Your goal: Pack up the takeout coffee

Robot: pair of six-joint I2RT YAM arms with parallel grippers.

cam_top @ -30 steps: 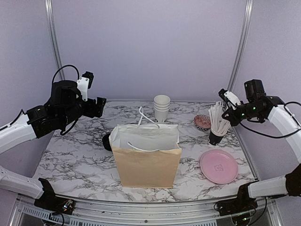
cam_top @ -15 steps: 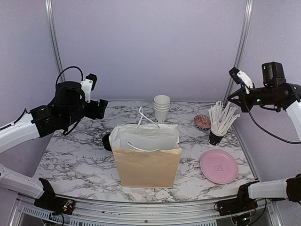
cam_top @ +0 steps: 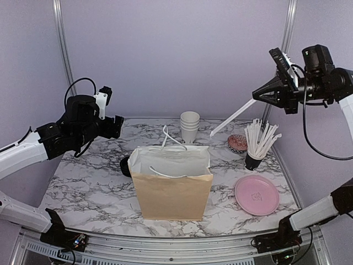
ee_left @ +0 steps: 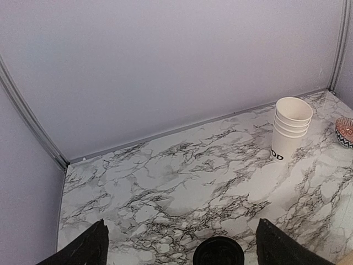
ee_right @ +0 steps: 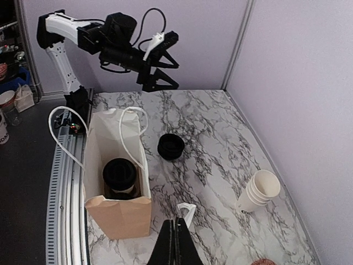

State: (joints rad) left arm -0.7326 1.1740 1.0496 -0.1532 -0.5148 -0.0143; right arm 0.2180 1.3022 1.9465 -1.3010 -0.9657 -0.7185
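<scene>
The takeout coffee (ee_right: 119, 174) stands inside the brown paper bag (ee_right: 118, 216); only its black lid shows, in the right wrist view. In the top view the bag (cam_top: 172, 190) hides it. My right gripper (cam_top: 255, 95) hangs high at the back right, shut on a long white straw (cam_top: 231, 118) that slants down toward the bag. In the right wrist view the shut fingers (ee_right: 175, 222) pinch the straw's end (ee_right: 186, 211). My left gripper (cam_top: 118, 126) hovers open at the back left, well clear of the bag, with nothing between its fingers (ee_left: 84, 248).
A stack of lidless white cups (cam_top: 190, 126) stands behind the bag. A loose black lid lies at the bag's left. A black holder of straws (cam_top: 255, 150), a small patterned bowl (cam_top: 237, 143) and a pink plate (cam_top: 256, 195) sit on the right.
My right arm has risen from the straw holder and drawn one straw out and up. The left arm has barely moved.
</scene>
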